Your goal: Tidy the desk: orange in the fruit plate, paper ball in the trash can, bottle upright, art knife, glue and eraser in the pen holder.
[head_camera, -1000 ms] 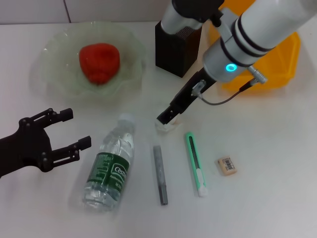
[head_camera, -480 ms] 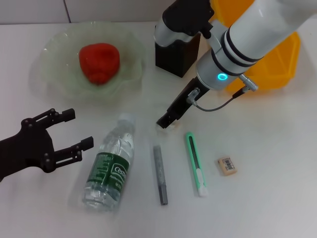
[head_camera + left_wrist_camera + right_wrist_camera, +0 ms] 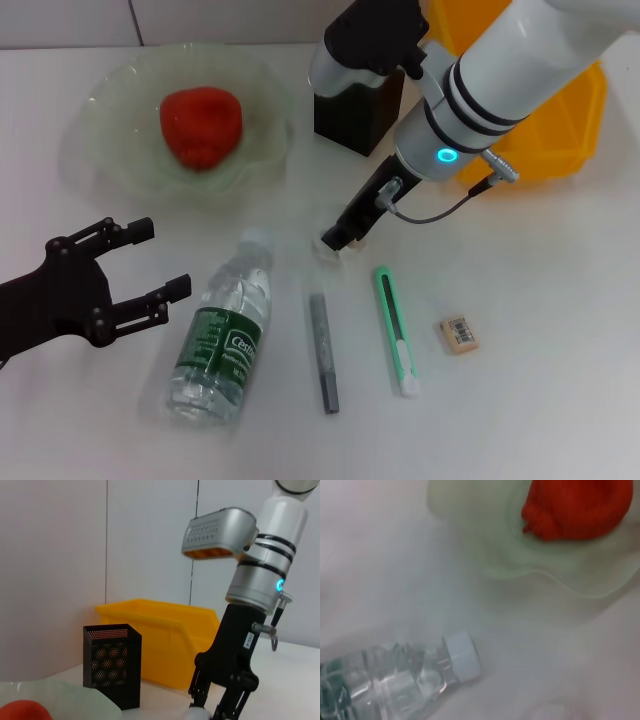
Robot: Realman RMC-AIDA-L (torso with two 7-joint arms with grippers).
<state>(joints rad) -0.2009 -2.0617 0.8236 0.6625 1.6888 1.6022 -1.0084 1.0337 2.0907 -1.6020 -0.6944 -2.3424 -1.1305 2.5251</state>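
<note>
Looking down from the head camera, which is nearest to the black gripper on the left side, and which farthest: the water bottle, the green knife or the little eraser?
From the left gripper:
1. Water bottle, lying on its side just beside the gripper.
2. Green knife, past the bottle and the grey stick, toward the robot's right.
3. Eraser, farthest, further right than the knife.

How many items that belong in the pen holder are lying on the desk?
3. The grey glue stick lies right of the bottle; the green art knife lies right of that; the eraser is farthest right. None seems hidden.
</note>
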